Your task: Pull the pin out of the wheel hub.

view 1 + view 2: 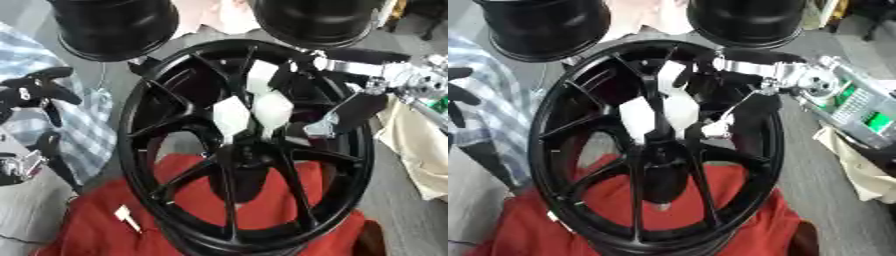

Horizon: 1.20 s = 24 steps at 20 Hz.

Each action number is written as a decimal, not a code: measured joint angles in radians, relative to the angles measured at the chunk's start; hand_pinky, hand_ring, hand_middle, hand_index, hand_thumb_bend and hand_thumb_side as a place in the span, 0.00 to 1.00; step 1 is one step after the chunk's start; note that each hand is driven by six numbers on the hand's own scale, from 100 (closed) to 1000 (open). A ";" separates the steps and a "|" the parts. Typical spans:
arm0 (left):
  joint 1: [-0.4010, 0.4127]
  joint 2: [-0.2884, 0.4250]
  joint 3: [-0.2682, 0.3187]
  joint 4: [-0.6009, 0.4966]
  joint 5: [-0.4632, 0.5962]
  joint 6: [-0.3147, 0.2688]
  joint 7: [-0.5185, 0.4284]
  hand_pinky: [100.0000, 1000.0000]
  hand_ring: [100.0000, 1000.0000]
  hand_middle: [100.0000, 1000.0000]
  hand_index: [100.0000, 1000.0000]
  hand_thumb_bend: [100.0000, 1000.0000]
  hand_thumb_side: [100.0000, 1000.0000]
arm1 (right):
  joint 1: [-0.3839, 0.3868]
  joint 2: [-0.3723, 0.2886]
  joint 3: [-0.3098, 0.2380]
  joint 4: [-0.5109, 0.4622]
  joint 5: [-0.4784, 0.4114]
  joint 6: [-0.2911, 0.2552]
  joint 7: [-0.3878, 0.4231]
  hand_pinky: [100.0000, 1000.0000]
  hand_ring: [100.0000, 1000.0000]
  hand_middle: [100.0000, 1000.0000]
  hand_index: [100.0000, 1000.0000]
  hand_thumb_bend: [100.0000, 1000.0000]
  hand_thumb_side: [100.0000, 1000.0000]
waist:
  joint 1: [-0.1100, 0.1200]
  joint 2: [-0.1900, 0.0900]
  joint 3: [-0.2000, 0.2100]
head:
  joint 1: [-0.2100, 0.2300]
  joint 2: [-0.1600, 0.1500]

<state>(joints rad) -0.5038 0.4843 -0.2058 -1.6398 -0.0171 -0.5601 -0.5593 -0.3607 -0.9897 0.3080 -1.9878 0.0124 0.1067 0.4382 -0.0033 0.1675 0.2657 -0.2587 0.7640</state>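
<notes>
As the black multi-spoke alloy wheel (245,150) lies flat on a red cloth (105,220) | right hand (350,107) is reached between the spokes near the hub (249,150), fingers extended and spread | pin can be made out on the cloth | left hand (35,92) is seen at left edge, fingers relaxed, holding nothing.

A grey tabletop (407,215) is carrying everything here. A crumpled red cloth (105,220) is lying at its near edge, and the black multi-spoke wheel hub (157,150) is resting partly on that cloth. A blue-and-white checked fabric (92,125) is spreading along the left side, a cream cloth (420,150) is lying at the right, and two black cylindrical drums (114,27) are standing at the far edge.
</notes>
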 measured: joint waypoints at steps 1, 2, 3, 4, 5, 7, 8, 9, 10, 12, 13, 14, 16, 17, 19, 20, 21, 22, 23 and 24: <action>0.000 0.000 0.000 0.000 0.000 0.000 0.000 0.42 1.00 0.67 0.84 0.00 0.31 | 0.000 0.001 0.001 0.000 0.001 -0.002 0.002 0.69 0.75 0.76 0.78 0.36 0.25 | 0.000 0.000 0.000 | 0.000 0.000; 0.000 0.000 0.000 0.000 0.000 0.000 0.000 0.42 1.00 0.67 0.84 0.00 0.31 | -0.001 0.001 0.001 0.000 0.002 -0.003 0.003 0.69 0.75 0.75 0.76 0.34 0.25 | 0.000 0.000 0.000 | 0.000 0.000; 0.000 0.000 0.000 0.000 0.000 0.000 0.000 0.42 1.00 0.67 0.84 0.00 0.31 | -0.001 0.003 0.003 0.000 0.002 -0.006 0.004 0.69 0.75 0.74 0.76 0.34 0.25 | -0.001 0.000 0.000 | 0.000 0.000; 0.000 0.000 0.000 0.000 0.000 0.000 0.000 0.42 1.00 0.67 0.84 0.00 0.31 | -0.002 0.005 0.006 0.000 0.003 -0.009 0.006 0.69 0.74 0.74 0.76 0.32 0.24 | -0.001 0.000 0.001 | 0.000 0.000; 0.000 0.000 0.000 0.000 0.000 0.000 0.000 0.42 1.00 0.67 0.84 0.00 0.31 | -0.004 0.008 0.007 0.000 0.003 -0.011 0.008 0.69 0.74 0.74 0.75 0.31 0.23 | -0.001 0.000 0.001 | 0.000 0.000; -0.001 0.000 0.000 0.000 0.000 0.000 0.000 0.42 1.00 0.67 0.84 0.00 0.31 | -0.008 0.009 0.010 0.000 0.006 -0.015 0.013 0.69 0.74 0.74 0.76 0.29 0.23 | -0.001 0.000 0.001 | -0.001 0.000; -0.002 0.000 0.000 0.000 0.000 0.000 0.000 0.42 1.00 0.67 0.84 0.00 0.31 | -0.008 0.009 0.011 0.000 0.009 -0.016 0.015 0.69 0.74 0.74 0.76 0.28 0.22 | -0.001 0.000 0.002 | -0.002 0.000; -0.002 0.000 0.000 0.000 0.000 0.000 0.000 0.42 1.00 0.67 0.84 0.00 0.31 | -0.008 0.009 0.013 0.000 0.012 -0.015 0.016 0.69 0.74 0.74 0.76 0.27 0.22 | -0.002 0.001 0.002 | -0.003 0.000; -0.003 0.000 0.000 0.000 0.000 0.000 0.000 0.42 1.00 0.67 0.84 0.00 0.31 | -0.008 0.009 0.013 0.000 0.016 -0.015 0.017 0.69 0.74 0.74 0.76 0.26 0.22 | -0.002 0.002 0.003 | -0.004 0.000; -0.004 0.000 0.000 0.000 0.000 0.000 0.000 0.42 1.00 0.67 0.84 0.00 0.32 | -0.008 0.010 0.013 0.000 0.024 -0.013 0.020 0.69 0.74 0.74 0.76 0.25 0.21 | -0.003 0.005 0.005 | -0.004 0.000; -0.004 0.000 0.000 0.000 0.000 0.000 0.000 0.42 1.00 0.67 0.84 0.00 0.32 | -0.008 0.011 0.013 0.000 0.029 -0.011 0.022 0.69 0.74 0.75 0.77 0.25 0.21 | -0.004 0.005 0.007 | -0.005 0.000; -0.005 0.000 0.000 0.000 0.000 0.000 0.000 0.42 1.00 0.67 0.84 0.00 0.32 | -0.007 0.012 0.013 0.000 0.034 -0.009 0.022 0.69 0.75 0.77 0.78 0.21 0.19 | -0.005 0.006 0.007 | -0.006 0.000; -0.006 0.000 0.000 0.000 -0.001 0.000 0.000 0.42 1.00 0.67 0.84 0.00 0.32 | -0.002 0.017 0.013 0.000 0.046 -0.002 0.021 0.69 0.74 0.77 0.79 0.24 0.21 | -0.006 0.007 0.008 | -0.007 0.000; -0.006 0.000 0.000 0.000 -0.001 0.000 0.000 0.42 1.00 0.67 0.84 0.00 0.32 | 0.001 0.017 0.013 0.000 0.050 0.001 0.018 0.69 0.74 0.77 0.79 0.24 0.21 | -0.006 0.009 0.009 | -0.007 0.000; -0.006 0.000 0.000 0.000 -0.002 0.000 0.000 0.42 1.00 0.67 0.84 0.00 0.32 | 0.001 0.018 0.013 0.000 0.057 0.010 0.013 0.69 0.74 0.77 0.79 0.21 0.20 | -0.006 0.011 0.011 | -0.007 0.000; -0.006 0.000 0.000 0.000 -0.003 0.000 0.000 0.42 1.00 0.67 0.84 0.00 0.32 | 0.001 0.018 0.013 0.000 0.061 0.014 0.011 0.69 0.74 0.77 0.81 0.20 0.20 | -0.008 0.011 0.012 | -0.007 0.000; -0.006 0.000 0.000 0.000 -0.004 0.000 0.000 0.42 1.00 0.67 0.84 0.00 0.32 | 0.002 0.019 0.014 0.000 0.065 0.018 0.010 0.69 0.74 0.78 0.82 0.20 0.20 | -0.009 0.012 0.013 | -0.007 0.000; -0.006 0.000 0.000 0.000 -0.006 0.000 0.000 0.42 1.00 0.67 0.84 0.00 0.32 | 0.006 0.019 0.016 0.000 0.068 0.022 0.009 0.69 0.74 0.80 0.85 0.19 0.20 | -0.010 0.013 0.014 | -0.007 0.000; -0.007 0.000 0.000 0.000 -0.007 0.000 0.000 0.42 1.00 0.67 0.84 0.00 0.32 | 0.010 0.020 0.019 0.000 0.071 0.026 0.008 0.69 0.74 0.81 0.86 0.19 0.19 | -0.011 0.016 0.014 | -0.007 0.000; -0.007 -0.001 0.000 0.000 -0.010 0.000 0.000 0.42 1.00 0.67 0.84 0.00 0.32 | 0.010 0.022 0.019 0.000 0.073 0.029 0.006 0.69 0.74 0.81 0.87 0.16 0.17 | -0.011 0.018 0.014 | -0.008 0.000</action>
<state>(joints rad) -0.5108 0.4838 -0.2062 -1.6399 -0.0266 -0.5601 -0.5593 -0.3502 -0.9675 0.3270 -1.9879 0.0854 0.1362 0.4447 -0.0147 0.1857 0.2800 -0.2663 0.7640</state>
